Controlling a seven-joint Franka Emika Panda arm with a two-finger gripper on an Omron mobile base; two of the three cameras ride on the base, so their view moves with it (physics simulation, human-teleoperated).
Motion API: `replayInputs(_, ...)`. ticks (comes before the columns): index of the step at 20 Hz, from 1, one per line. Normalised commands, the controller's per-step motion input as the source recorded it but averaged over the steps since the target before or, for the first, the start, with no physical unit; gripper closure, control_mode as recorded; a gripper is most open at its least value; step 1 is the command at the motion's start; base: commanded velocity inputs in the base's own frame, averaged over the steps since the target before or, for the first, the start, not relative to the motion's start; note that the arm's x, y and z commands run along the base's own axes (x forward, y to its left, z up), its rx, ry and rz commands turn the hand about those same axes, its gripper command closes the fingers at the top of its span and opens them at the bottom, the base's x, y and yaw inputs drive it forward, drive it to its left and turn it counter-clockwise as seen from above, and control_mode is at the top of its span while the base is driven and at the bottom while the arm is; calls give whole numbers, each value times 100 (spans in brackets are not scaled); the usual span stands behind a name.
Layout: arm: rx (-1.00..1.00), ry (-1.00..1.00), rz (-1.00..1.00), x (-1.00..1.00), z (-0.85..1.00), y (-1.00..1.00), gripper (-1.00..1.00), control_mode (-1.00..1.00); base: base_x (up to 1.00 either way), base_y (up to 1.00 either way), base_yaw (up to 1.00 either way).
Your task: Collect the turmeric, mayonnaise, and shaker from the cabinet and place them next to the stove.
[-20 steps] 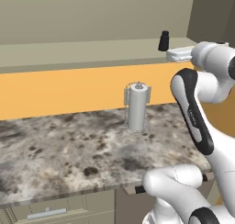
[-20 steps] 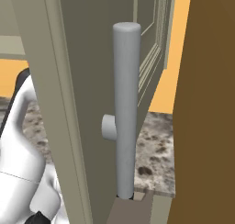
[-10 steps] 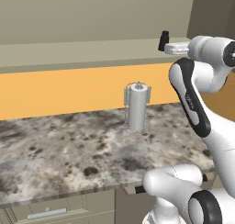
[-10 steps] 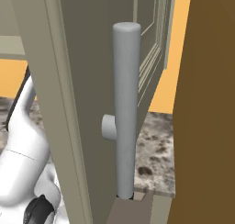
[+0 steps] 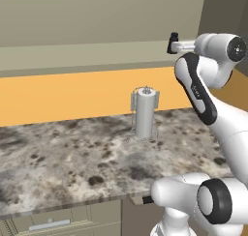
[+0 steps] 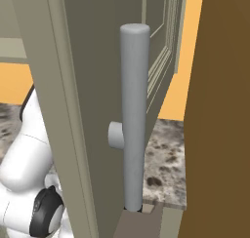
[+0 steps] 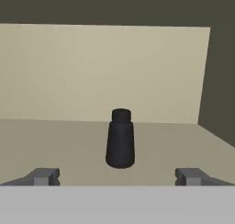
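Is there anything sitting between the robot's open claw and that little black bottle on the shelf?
Nothing: in the hand view, bare beige shelf separates the open end effector from the upright small black bottle-shaped shaker.

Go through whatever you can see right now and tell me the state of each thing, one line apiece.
shaker: upright on the cabinet shelf, not gripped, ahead of the fingertips.
gripper: open, level with the shaker, not touching it.
cabinet: open, shelf and back wall showing.
paper-towel holder: upright on the granite counter, untouched.
cabinet door: swung open, its bar handle vertical.
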Motion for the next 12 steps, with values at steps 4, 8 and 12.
replayInputs(4,0,3,0,41,0,-5,-100,-100,0,0,0)
replayInputs(8,0,3,0,37,0,-6,-100,-100,0,0,0)
replayInputs(12,0,3,0,37,0,-4,-100,-100,0,0,0)
